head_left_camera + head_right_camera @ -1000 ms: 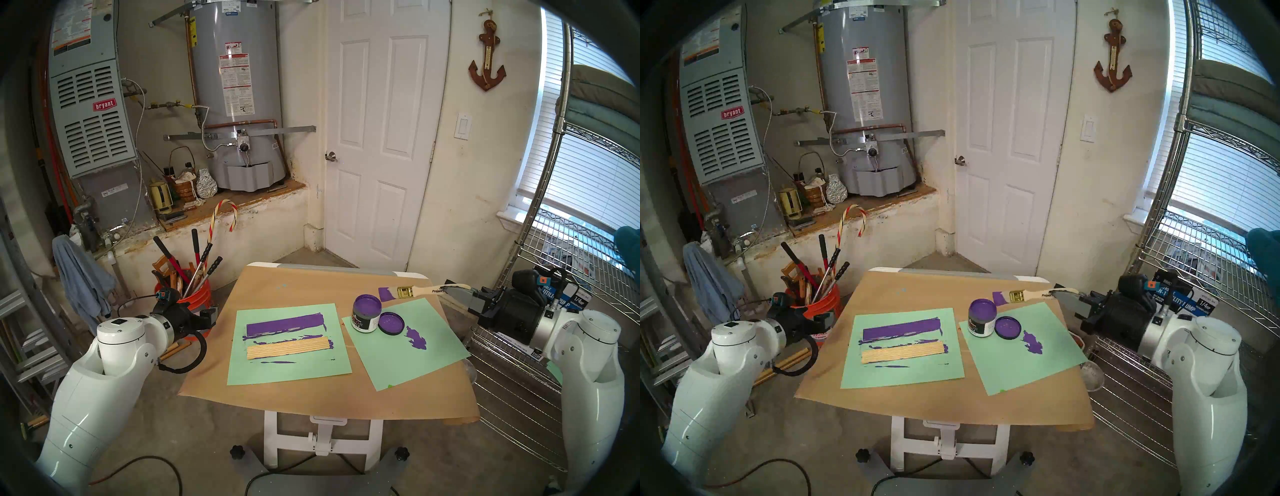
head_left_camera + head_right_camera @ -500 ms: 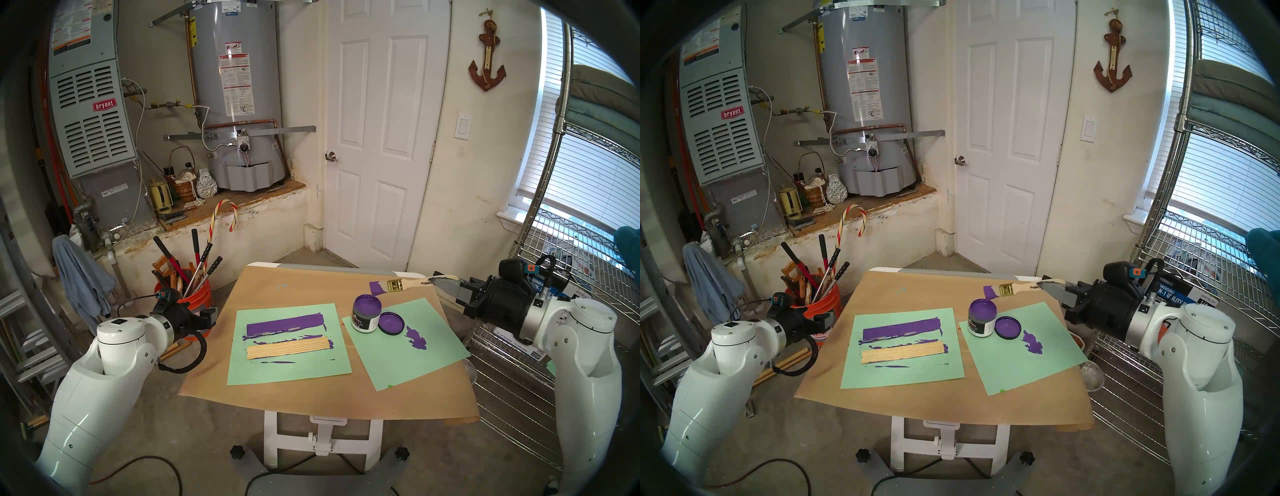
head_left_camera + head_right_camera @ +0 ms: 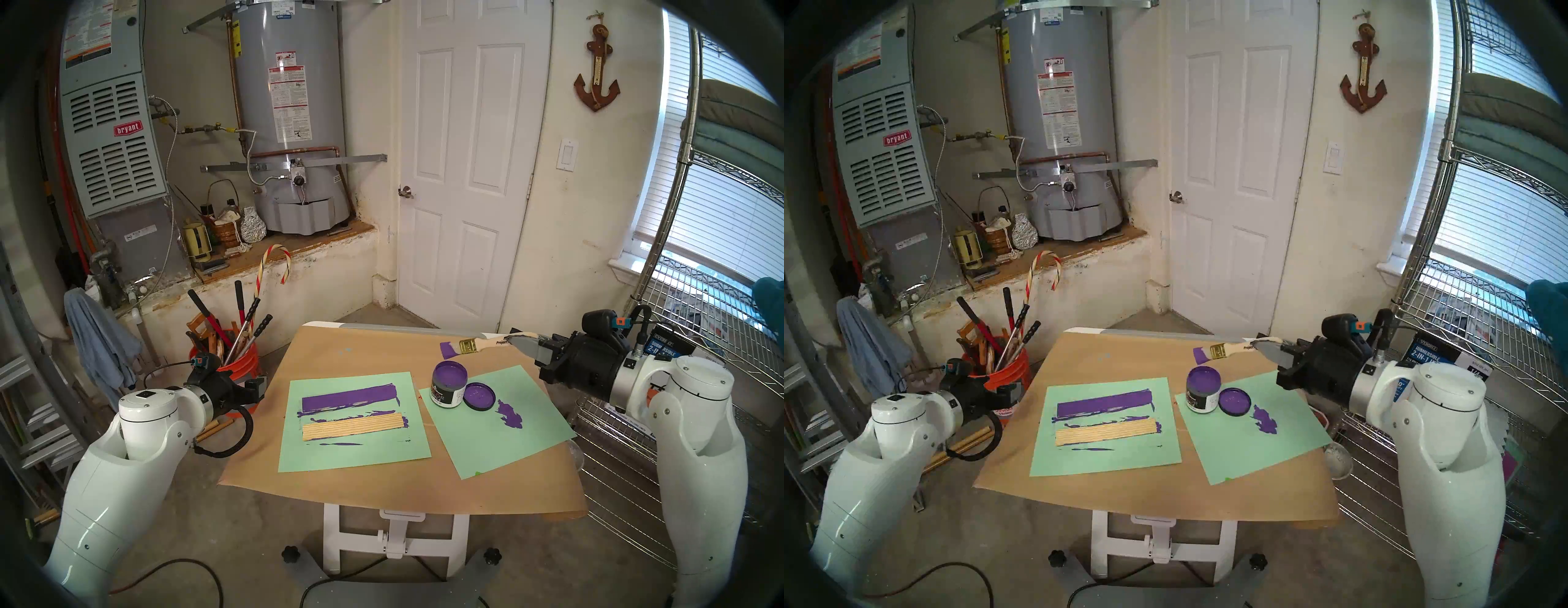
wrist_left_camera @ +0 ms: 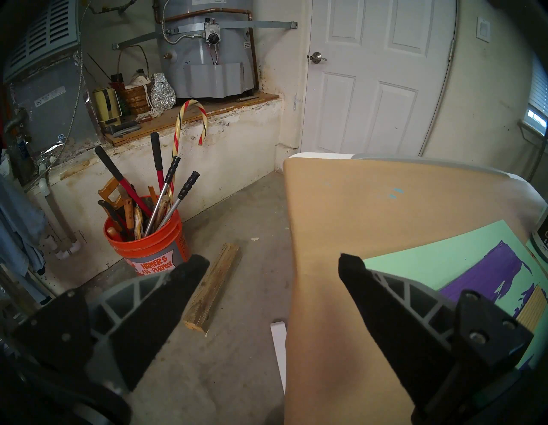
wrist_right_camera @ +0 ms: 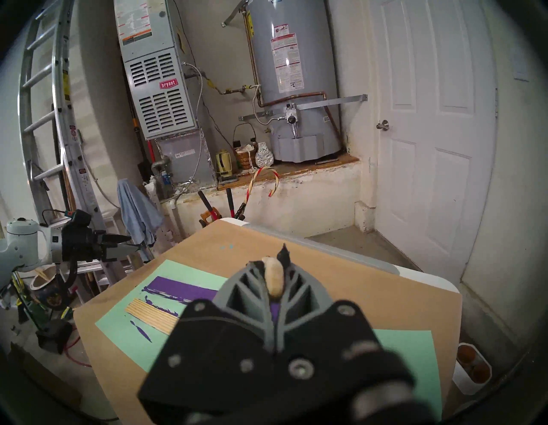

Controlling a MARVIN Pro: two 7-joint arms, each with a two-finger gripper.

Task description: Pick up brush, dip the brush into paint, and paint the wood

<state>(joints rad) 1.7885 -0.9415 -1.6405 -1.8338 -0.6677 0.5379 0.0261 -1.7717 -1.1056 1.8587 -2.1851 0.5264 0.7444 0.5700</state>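
My right gripper (image 3: 521, 340) is shut on the pale handle of the brush (image 3: 466, 346), holding it nearly level above the table's far right. Its purple bristles hang just behind the open jar of purple paint (image 3: 449, 384). In the right wrist view only the handle's end (image 5: 274, 279) shows between the shut fingers (image 5: 252, 285). The wood (image 3: 353, 426), a ribbed pale tan strip, lies on the left green sheet (image 3: 352, 454); it also shows in the right wrist view (image 5: 151, 316). My left gripper (image 4: 274, 261) is open and empty off the table's left edge.
The black lid (image 3: 479, 395) smeared purple lies right of the jar on a second green sheet (image 3: 500, 441). A flat purple stripe (image 3: 350, 398) is behind the wood. An orange tool bucket (image 4: 148, 246) stands on the floor at left, and a wire shelf (image 3: 628, 467) at right.
My right arm has moved left and towards the table's far side with the brush, bringing the bristles from right of the jar to behind it. The left arm has not moved.
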